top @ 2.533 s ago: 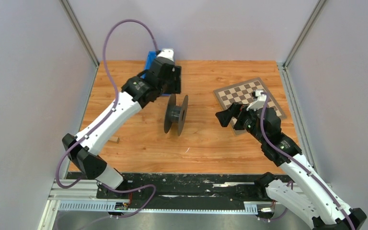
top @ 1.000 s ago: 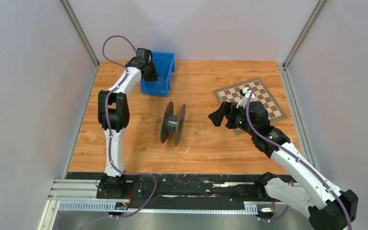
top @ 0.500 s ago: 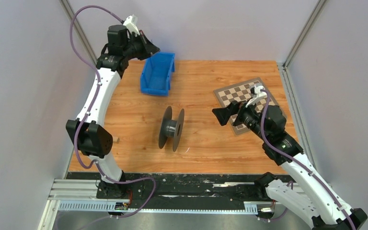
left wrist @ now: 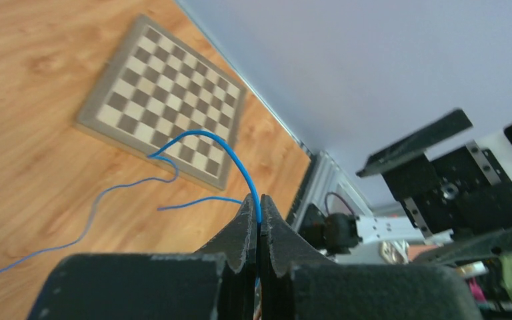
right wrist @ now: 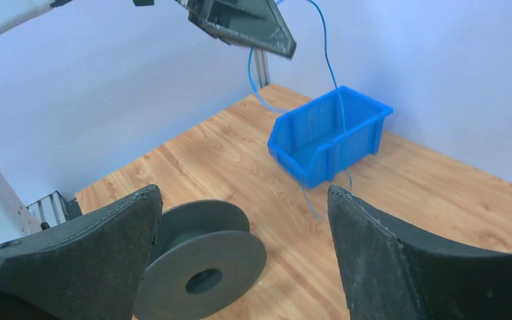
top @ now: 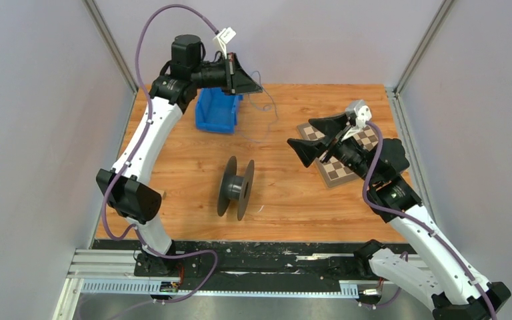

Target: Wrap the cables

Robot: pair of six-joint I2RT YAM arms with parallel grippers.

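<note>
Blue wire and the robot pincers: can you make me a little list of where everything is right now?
wire: thin, blue, one part pinched up high, the rest hanging loose down to the table
left pincer: shut on the wire, raised over the blue bin
right pincer: wide open, holding nothing, pointing toward the spool
spool: black, standing on its two discs mid-table, no wire on it
chessboard: flat on the table's right side

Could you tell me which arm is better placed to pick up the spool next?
Probably right: the right gripper is open and faces the spool; the left gripper is shut on the wire, high above the bin.
</note>
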